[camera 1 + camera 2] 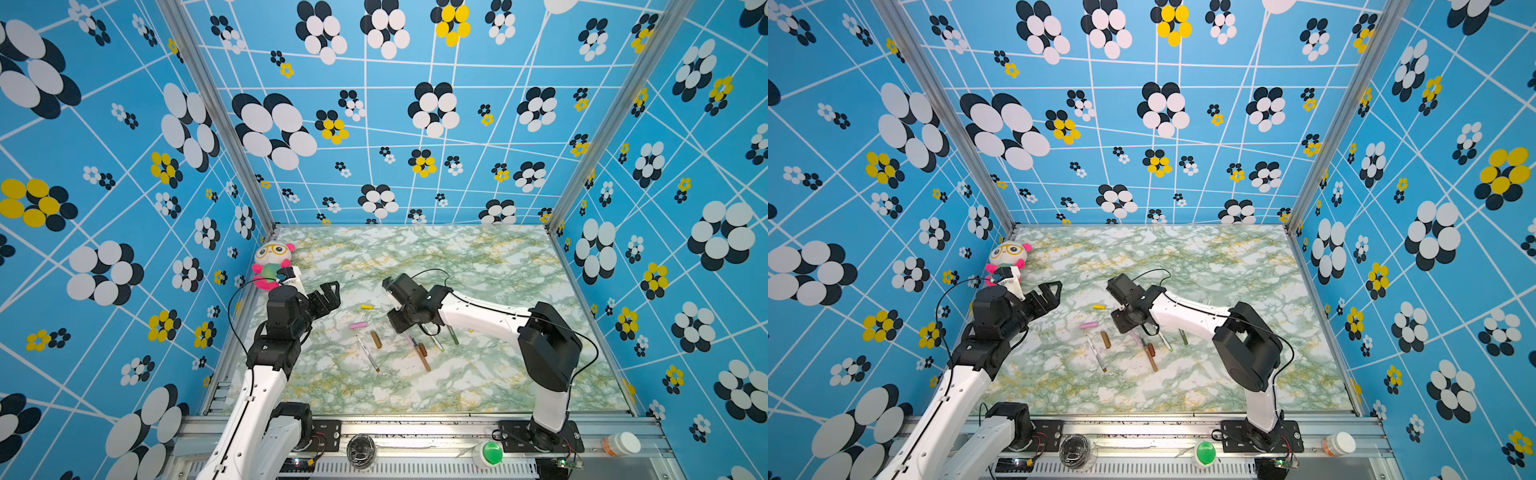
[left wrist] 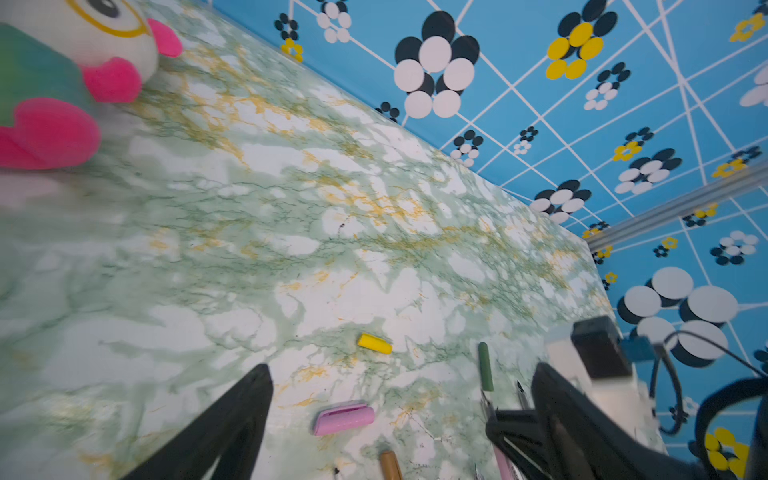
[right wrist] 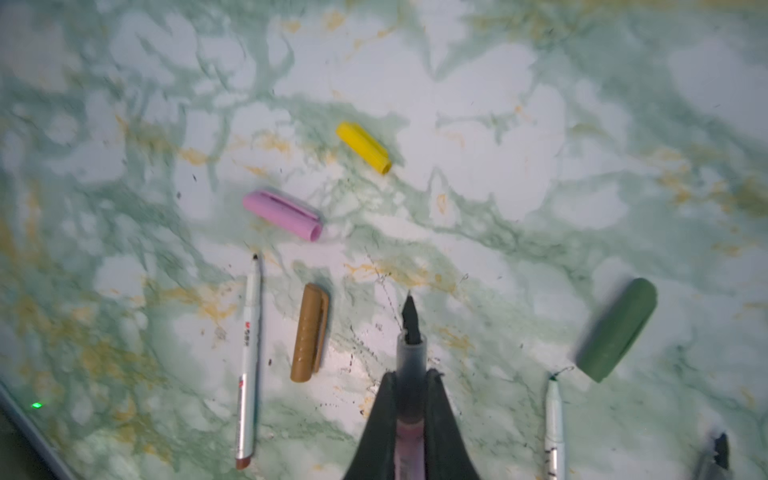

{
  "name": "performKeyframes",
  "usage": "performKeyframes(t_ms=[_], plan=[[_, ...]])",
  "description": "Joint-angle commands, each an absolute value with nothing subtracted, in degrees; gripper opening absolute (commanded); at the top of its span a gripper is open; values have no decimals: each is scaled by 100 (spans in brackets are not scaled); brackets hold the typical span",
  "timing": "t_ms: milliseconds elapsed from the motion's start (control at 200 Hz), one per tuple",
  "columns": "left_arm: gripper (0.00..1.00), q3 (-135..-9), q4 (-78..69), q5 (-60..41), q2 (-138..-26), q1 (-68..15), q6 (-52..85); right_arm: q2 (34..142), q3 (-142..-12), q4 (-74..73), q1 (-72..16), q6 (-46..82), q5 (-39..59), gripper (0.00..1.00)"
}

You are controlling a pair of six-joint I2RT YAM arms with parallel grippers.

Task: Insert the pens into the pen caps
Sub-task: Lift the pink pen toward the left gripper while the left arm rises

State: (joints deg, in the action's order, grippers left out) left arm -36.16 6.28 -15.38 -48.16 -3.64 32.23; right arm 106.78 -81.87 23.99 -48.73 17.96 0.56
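The right tool (image 3: 411,380) is clamped on the pink pen (image 3: 410,347) — its black tip sticks out between the brown cap (image 3: 311,332) and the dark green cap (image 3: 617,328). The left tool (image 1: 332,296) hangs wide apart near the left edge of the counter (image 1: 478,257), by the plush toy (image 1: 272,259). Open counter lies behind. The pink pen's back end is hidden — a dark pen (image 3: 715,455) is cut off and blurry.

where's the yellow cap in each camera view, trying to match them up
In a top view: yellow cap lies mid-table, just up and right of the pink cap.
In a top view: yellow cap, same place beside the pink cap.
Left wrist: yellow cap lies beyond the pink cap.
Right wrist: yellow cap lies past the pink cap, not touching.
Shared landmark: the pink cap.
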Motion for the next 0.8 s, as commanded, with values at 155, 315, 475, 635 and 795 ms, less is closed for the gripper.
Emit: performKeyframes(t_ms=[155,315,475,635,795], plan=[[98,-4262,92,-3726,-5738,-1120,2620,9899,-8374,1195,-4159,3032,1188,7],[98,-4512,169,-3785,-6175,-1920,2284,9605,-8328,849,-3896,3452,1602,7],[97,-4612,-127,-3603,-6471,-2349,2350,9410,-8276,785,-3876,3538,1798,7],[91,-4662,-435,-3396,-6692,-2512,2505,9257,-8081,596,-3876,3708,1923,6],[82,-4701,-771,-3237,-6873,-2527,2704,9192,-7957,451,-3875,3847,2073,5]])
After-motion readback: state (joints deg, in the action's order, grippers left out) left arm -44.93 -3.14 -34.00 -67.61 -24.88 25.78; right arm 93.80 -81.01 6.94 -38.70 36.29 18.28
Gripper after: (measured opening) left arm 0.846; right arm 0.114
